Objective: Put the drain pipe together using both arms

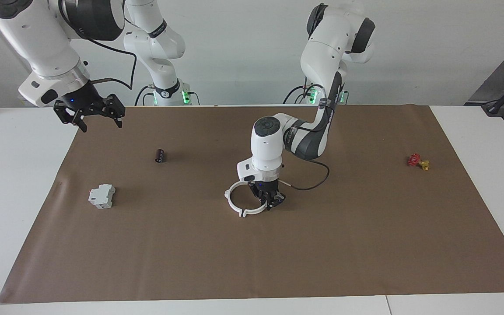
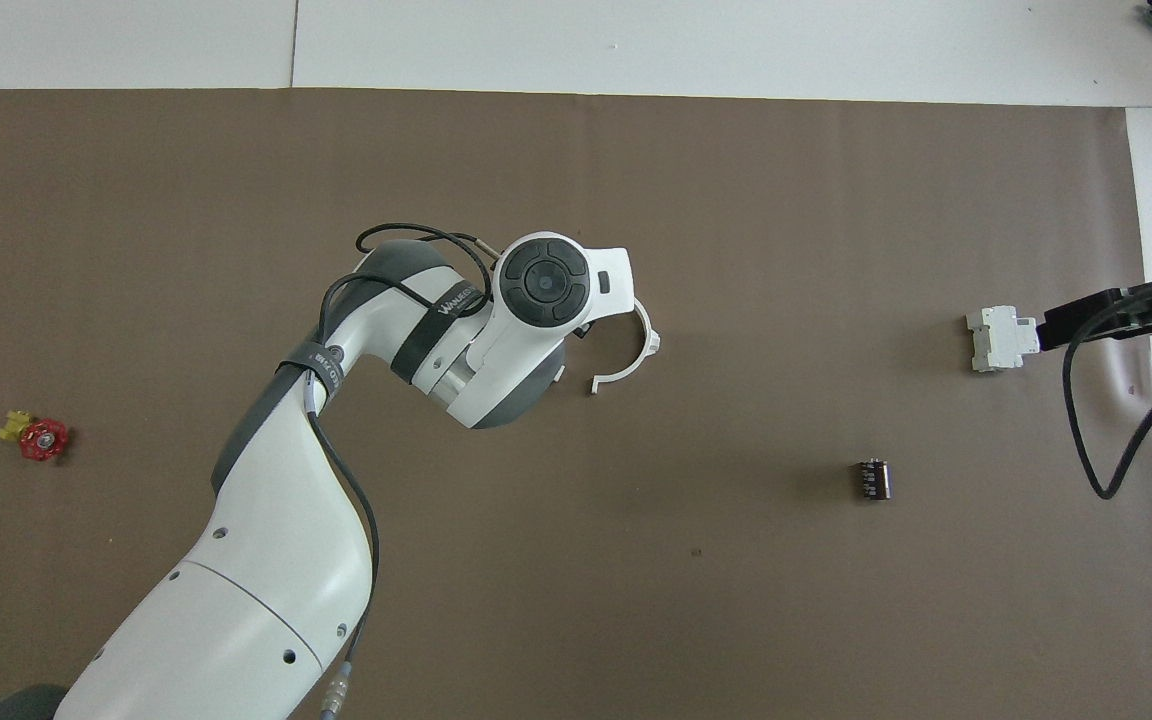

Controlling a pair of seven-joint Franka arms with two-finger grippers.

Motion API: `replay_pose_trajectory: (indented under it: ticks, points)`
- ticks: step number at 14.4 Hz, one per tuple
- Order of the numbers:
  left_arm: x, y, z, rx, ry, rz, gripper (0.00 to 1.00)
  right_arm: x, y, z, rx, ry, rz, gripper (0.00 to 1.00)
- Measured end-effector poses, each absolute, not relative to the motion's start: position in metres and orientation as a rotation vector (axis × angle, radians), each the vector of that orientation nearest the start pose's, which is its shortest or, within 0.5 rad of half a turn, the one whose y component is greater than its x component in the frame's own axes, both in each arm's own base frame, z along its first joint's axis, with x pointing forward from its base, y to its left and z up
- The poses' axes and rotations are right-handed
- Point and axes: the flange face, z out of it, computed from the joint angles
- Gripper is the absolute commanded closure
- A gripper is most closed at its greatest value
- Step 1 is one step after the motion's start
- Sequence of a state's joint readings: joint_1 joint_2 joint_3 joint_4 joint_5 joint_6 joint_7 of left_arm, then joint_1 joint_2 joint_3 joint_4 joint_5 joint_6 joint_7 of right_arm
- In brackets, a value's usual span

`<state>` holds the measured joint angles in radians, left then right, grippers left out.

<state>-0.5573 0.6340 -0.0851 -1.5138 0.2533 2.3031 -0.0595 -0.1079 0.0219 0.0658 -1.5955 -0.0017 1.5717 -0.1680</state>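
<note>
Pinching the drain pipe (image 1: 239,202) ring's rim on the mat, left jaws, right jaws spread, waiting aloft.

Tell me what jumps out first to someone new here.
The left end effector is down at the middle of the brown mat, shut on the white drain pipe ring. The right end effector waits open in the air over the mat's edge at its own end, with a grey-white box and a black cylinder lying apart on the mat.
</note>
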Motion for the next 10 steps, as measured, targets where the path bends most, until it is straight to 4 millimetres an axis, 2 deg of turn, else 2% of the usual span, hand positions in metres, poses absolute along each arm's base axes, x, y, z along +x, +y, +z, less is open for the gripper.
replay_pose_trajectory:
  ticks: [10]
  points:
    - [0.5903, -0.423, 0.3078, -2.843, 1.077, -0.333, 1.0, 0.5593, -0.024, 0.6008, -3.13, -0.198, 0.071, 0.01]
